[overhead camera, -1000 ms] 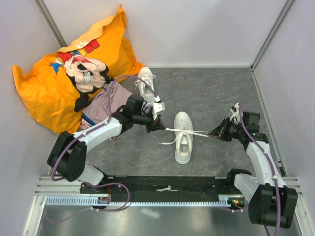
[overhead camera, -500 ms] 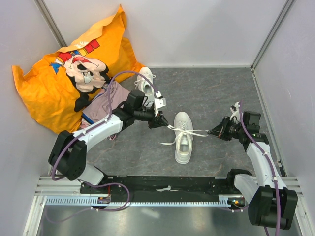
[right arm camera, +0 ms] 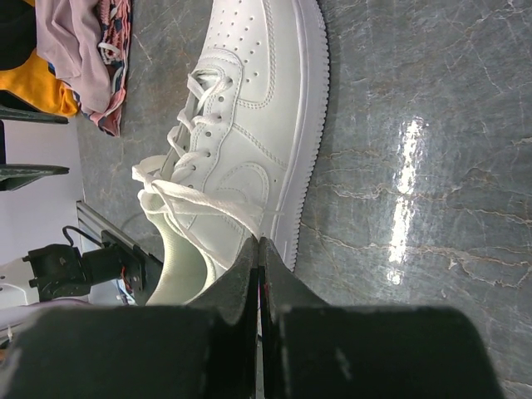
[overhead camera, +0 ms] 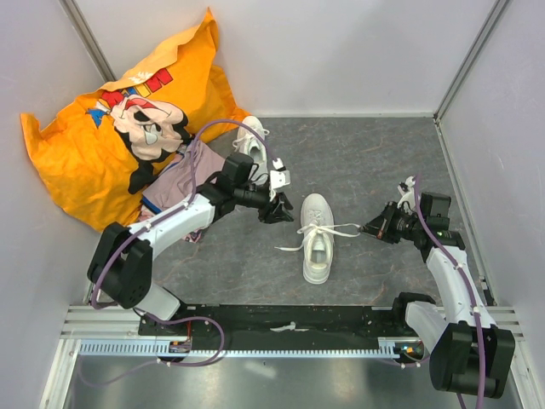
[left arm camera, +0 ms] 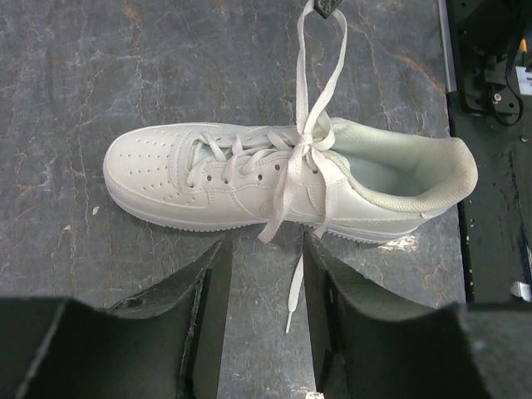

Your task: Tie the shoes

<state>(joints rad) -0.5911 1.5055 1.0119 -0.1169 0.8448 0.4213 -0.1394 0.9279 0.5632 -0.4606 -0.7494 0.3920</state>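
Note:
One white shoe (overhead camera: 317, 237) lies mid-floor, toe pointing away, its laces crossed in a loose knot. The left gripper (overhead camera: 281, 208) hovers just left of it, open; in the left wrist view (left arm camera: 266, 243) a slack lace end (left arm camera: 293, 287) lies on the floor between the fingers, untouched. My right gripper (overhead camera: 373, 228) is to the right of the shoe, shut on a lace loop (overhead camera: 345, 230) stretched from the knot; the right wrist view (right arm camera: 260, 243) shows the lace (right arm camera: 208, 199) pinched at the tips. A second shoe (overhead camera: 249, 139) lies farther back, partly behind the left arm.
An orange cartoon-print cushion (overhead camera: 119, 128) fills the back left corner, with a pinkish-purple folded garment (overhead camera: 180, 183) in front of it under the left arm. Grey walls close in three sides. A black rail (overhead camera: 272, 324) runs along the near edge.
The left gripper has opened and let go of its lace, which now hangs slack beside the shoe. That gripper shifted slightly right and away. The right gripper keeps its hold.

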